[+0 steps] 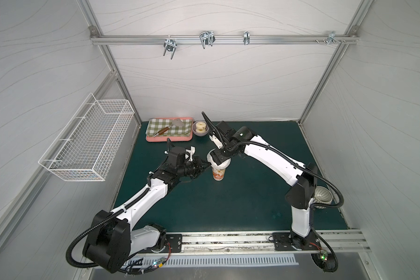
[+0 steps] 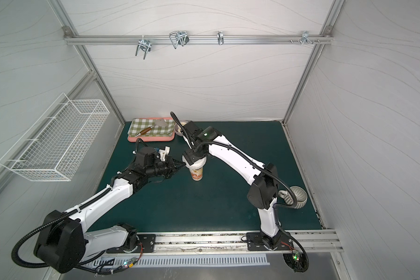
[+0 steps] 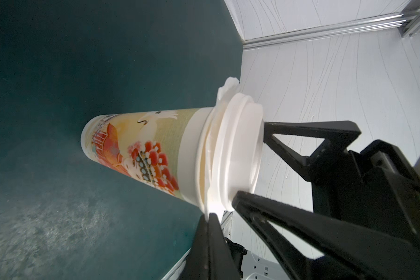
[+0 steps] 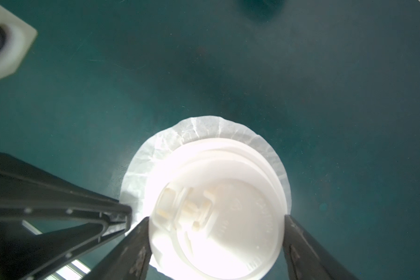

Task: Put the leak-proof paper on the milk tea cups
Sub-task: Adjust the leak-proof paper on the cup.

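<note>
One printed paper cup [image 3: 136, 150], scalloped whitish sheet [image 4: 204, 128] over mouth: left gripper [image 3: 210, 217] pinches its nine-o'clock edge (anti-slip); right gripper [image 4: 216, 219] clamps white domed plastic lid [image 4: 228, 242].

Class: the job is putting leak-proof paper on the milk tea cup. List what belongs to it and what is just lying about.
In the job: thin round scalloped whitish paper sheet; tall printed paper cup; white domed plastic lid, in the right gripper.
Lying about: pink plastic tray with green checked cloth; small lilac bowl; grey ribbed mug; white wire basket.
</note>
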Tool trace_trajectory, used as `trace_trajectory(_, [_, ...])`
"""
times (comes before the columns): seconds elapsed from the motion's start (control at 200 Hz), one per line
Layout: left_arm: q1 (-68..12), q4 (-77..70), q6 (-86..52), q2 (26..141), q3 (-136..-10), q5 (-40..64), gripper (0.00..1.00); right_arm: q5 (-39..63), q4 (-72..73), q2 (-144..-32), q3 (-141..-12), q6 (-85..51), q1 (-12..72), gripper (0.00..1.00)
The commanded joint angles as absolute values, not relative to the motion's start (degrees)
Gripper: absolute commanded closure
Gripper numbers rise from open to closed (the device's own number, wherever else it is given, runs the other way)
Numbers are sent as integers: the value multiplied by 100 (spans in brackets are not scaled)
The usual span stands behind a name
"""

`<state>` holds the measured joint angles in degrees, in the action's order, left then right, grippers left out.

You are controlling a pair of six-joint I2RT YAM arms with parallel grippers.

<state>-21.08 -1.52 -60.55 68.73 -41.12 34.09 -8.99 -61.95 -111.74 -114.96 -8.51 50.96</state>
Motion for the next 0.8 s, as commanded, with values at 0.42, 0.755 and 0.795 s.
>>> trace_trajectory(0.42, [-2074,-264,-6085,6882,-4087,3463,100,-975,-6205,-11324,-11430,-782,5175,18])
trace_trajectory(0.755, [-2074,-139,-5946,6784,-4061,3533,100,-1043,-6221,-11183,-11526,-782,5194,18])
trace_trajectory(0.795, [-2074,-117,-5933,6764,-4061,3533,100,-1046,-6228,-11161,-11553,-782,5192,18])
